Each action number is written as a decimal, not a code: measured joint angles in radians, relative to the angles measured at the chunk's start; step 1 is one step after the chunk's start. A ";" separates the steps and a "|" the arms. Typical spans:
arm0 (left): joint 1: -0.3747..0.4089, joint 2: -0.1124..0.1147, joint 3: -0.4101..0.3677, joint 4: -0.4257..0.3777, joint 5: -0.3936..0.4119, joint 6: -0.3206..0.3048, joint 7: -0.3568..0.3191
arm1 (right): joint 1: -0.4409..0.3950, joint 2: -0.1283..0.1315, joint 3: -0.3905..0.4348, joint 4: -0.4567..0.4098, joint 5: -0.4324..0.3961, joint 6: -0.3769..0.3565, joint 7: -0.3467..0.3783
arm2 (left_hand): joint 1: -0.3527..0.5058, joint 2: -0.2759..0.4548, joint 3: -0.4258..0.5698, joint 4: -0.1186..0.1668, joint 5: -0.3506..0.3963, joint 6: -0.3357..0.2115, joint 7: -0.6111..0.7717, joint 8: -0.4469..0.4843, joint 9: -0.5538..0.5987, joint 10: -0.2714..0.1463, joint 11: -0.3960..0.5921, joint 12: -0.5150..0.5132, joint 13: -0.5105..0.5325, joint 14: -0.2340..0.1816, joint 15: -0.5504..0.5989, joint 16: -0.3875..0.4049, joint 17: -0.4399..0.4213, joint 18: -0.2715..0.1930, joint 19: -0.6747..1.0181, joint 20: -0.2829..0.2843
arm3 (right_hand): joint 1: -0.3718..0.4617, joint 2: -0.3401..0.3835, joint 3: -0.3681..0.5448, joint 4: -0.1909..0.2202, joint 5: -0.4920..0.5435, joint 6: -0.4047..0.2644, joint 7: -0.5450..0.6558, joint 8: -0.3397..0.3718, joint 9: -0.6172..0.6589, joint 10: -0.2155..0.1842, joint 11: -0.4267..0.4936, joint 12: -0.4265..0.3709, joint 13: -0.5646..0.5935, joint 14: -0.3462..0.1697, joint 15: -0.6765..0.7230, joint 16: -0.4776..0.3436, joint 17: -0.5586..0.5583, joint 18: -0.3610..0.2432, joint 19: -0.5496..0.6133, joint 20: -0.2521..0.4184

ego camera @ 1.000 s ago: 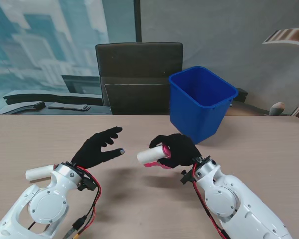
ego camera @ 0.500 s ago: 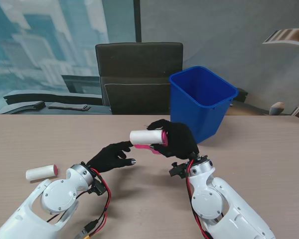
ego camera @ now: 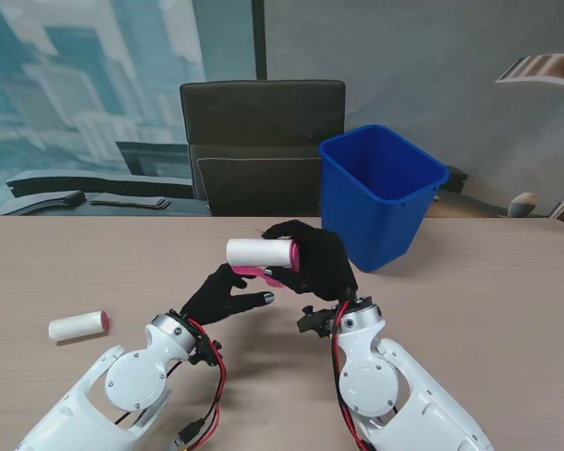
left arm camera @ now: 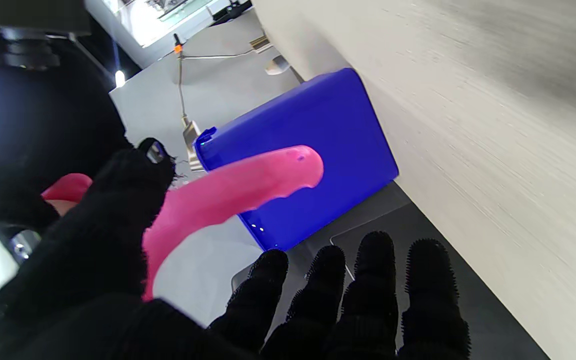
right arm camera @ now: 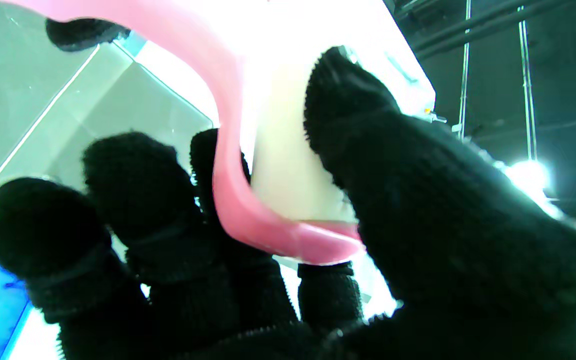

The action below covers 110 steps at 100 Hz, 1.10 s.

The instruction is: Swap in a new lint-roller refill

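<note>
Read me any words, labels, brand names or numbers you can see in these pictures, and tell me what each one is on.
None: no view shows readable text.
The lint roller in the right hand: white roll, pink handle, no print visible.
The spare roll on the table: plain white, pink end.
The blue bin: no label on the sides shown.
The chair and the left hand: no markings.

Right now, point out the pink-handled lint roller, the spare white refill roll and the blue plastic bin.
Pink-handled lint roller [ego camera: 258, 252]: stand view, white roll's side.
Spare white refill roll [ego camera: 75, 326]: stand view, mid-barrel.
Blue plastic bin [ego camera: 371, 211]: stand view, front wall.
</note>
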State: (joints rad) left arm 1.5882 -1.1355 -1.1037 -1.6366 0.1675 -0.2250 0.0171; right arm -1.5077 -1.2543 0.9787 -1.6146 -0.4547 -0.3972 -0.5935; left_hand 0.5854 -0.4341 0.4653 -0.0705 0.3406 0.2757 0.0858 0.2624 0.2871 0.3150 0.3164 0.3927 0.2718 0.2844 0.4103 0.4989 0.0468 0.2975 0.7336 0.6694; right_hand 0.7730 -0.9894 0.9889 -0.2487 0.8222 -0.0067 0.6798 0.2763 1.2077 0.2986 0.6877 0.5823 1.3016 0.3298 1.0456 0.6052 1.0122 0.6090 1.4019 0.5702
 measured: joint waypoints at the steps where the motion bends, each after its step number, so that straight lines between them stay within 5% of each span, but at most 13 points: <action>1: 0.000 0.000 0.001 0.000 -0.004 -0.002 0.000 | 0.000 -0.001 -0.001 0.000 0.002 0.001 -0.001 | 0.000 0.000 0.000 0.000 0.000 0.000 0.000 0.000 0.000 0.000 0.000 0.000 0.000 0.000 0.000 -0.001 0.000 0.000 0.000 0.000 | 0.000 0.000 0.000 0.000 0.000 0.000 0.000 0.000 0.000 0.000 0.000 0.000 0.000 0.000 0.000 0.000 0.000 0.000 0.000 0.000; 25: -0.008 -0.011 0.044 0.004 -0.081 -0.021 0.014 | 0.011 -0.025 -0.040 0.002 0.088 0.014 -0.021 | -0.011 0.000 0.001 0.000 0.021 -0.013 0.025 0.010 0.000 -0.005 0.014 0.000 0.000 -0.011 0.000 -0.003 0.000 -0.002 -0.001 0.000 | 0.000 0.000 0.000 0.000 0.000 0.000 0.000 0.000 0.000 -0.001 0.000 -0.003 0.000 0.000 -0.002 0.000 -0.001 0.000 0.000 0.012; 33: -0.009 -0.016 0.047 0.003 -0.113 -0.016 0.010 | 0.018 -0.033 -0.051 0.012 0.099 0.017 -0.021 | -0.011 0.000 0.001 0.000 0.096 -0.031 0.099 0.051 0.045 -0.015 0.049 0.000 0.000 -0.013 0.000 -0.003 0.007 -0.002 -0.001 0.000 | 0.000 0.000 0.000 0.000 0.001 0.000 0.000 0.000 0.000 -0.001 0.000 -0.008 0.000 0.000 -0.003 0.000 -0.001 0.000 -0.001 0.012; 45: -0.003 -0.027 0.048 -0.004 -0.128 -0.014 0.044 | 0.026 -0.041 -0.060 0.027 0.125 0.023 -0.020 | 0.044 0.075 -0.002 -0.001 0.239 -0.128 0.429 0.197 0.242 -0.078 0.126 0.000 0.090 -0.032 0.073 -0.002 0.044 -0.002 0.071 0.000 | 0.000 0.000 0.000 0.000 0.003 -0.001 0.000 0.000 0.000 -0.002 0.000 -0.009 0.000 0.001 -0.003 0.000 -0.001 0.000 -0.007 0.013; 60: 0.021 -0.049 0.042 -0.023 -0.139 -0.014 0.140 | 0.033 -0.046 -0.061 0.043 0.135 0.029 -0.015 | 0.319 0.151 -0.313 -0.001 0.343 -0.260 0.929 0.159 0.524 -0.134 0.265 0.030 0.322 -0.038 0.246 0.050 0.120 -0.003 0.228 0.000 | 0.000 0.000 0.000 -0.001 0.000 -0.042 0.000 0.000 0.000 0.005 -0.018 -0.022 0.000 0.002 -0.012 0.000 -0.002 0.000 -0.009 0.016; 71: 0.038 -0.056 0.023 -0.033 -0.124 -0.016 0.136 | 0.038 -0.046 -0.057 0.053 0.129 0.031 -0.006 | 0.355 0.159 -0.316 0.002 0.376 -0.259 0.991 0.159 0.704 -0.144 0.429 0.103 0.484 -0.034 0.450 0.118 0.230 0.000 0.387 0.012 | 0.000 0.000 -0.006 -0.017 -0.001 -0.066 -0.001 0.000 0.000 0.009 -0.028 -0.022 0.000 0.002 -0.034 0.000 -0.013 0.001 -0.030 0.023; 81: 0.043 -0.054 -0.003 -0.031 -0.026 -0.037 0.115 | 0.037 -0.043 -0.044 0.058 0.122 0.030 0.022 | 0.355 0.170 -0.337 0.002 0.381 -0.220 0.995 0.178 0.800 -0.171 0.618 0.199 0.584 -0.028 0.634 0.177 0.317 0.003 0.511 0.020 | 0.000 0.020 -0.040 -0.018 -0.018 -0.089 -0.001 0.000 -0.004 0.012 -0.041 -0.035 0.000 0.004 -0.134 -0.030 -0.067 0.002 -0.060 0.024; 90: 0.044 -0.042 -0.038 -0.030 0.044 -0.047 0.065 | 0.031 -0.029 -0.020 0.054 0.130 0.019 0.133 | 0.367 0.181 -0.337 0.002 0.382 -0.181 0.994 0.193 0.829 -0.184 0.735 0.264 0.627 -0.031 0.709 0.203 0.353 0.014 0.565 0.020 | -0.010 0.106 -0.104 -0.019 -0.079 -0.087 -0.009 0.026 -0.098 0.013 -0.051 -0.049 -0.017 0.008 -0.293 -0.064 -0.163 0.002 -0.122 0.024; 97: 0.048 -0.023 -0.070 -0.038 0.041 -0.044 -0.029 | 0.030 -0.007 -0.008 0.053 0.129 -0.013 0.206 | 0.389 0.181 -0.359 0.002 0.392 -0.154 0.980 0.202 0.838 -0.185 0.774 0.289 0.641 -0.023 0.744 0.215 0.357 0.025 0.577 0.020 | -0.035 0.145 -0.127 -0.017 -0.103 -0.024 -0.009 0.042 -0.178 -0.002 -0.039 -0.068 -0.082 0.010 -0.390 -0.072 -0.255 0.001 -0.164 0.024; 110: 0.052 0.019 -0.104 -0.062 0.058 -0.046 -0.135 | 0.026 0.030 0.015 0.063 0.069 -0.060 0.259 | 0.415 0.181 -0.361 0.002 0.424 -0.131 0.949 0.204 0.861 -0.185 0.809 0.305 0.678 -0.020 0.797 0.227 0.389 0.042 0.618 0.021 | -0.183 0.254 -0.129 0.067 -0.096 0.061 -0.121 0.222 -0.307 -0.053 -0.027 -0.110 -0.220 0.018 -0.495 -0.090 -0.420 0.001 -0.202 0.020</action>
State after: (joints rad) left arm 1.6399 -1.1169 -1.2077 -1.6987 0.2260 -0.2715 -0.1183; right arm -1.4813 -1.2246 0.9937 -1.5515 -0.3855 -0.4576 -0.3347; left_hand 1.0009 -0.2535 0.1045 -0.0685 0.7643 0.1443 1.0346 0.4666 1.1476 0.1302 1.1251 0.6973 0.9493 0.2648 1.2071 0.7261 0.4363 0.3392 1.3514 0.6905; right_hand 0.5900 -0.7358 0.8601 -0.1820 0.7260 0.0541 0.5593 0.4984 0.9011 0.2461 0.6608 0.4727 1.0816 0.3475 0.5510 0.5155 0.5923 0.6103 1.2002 0.5904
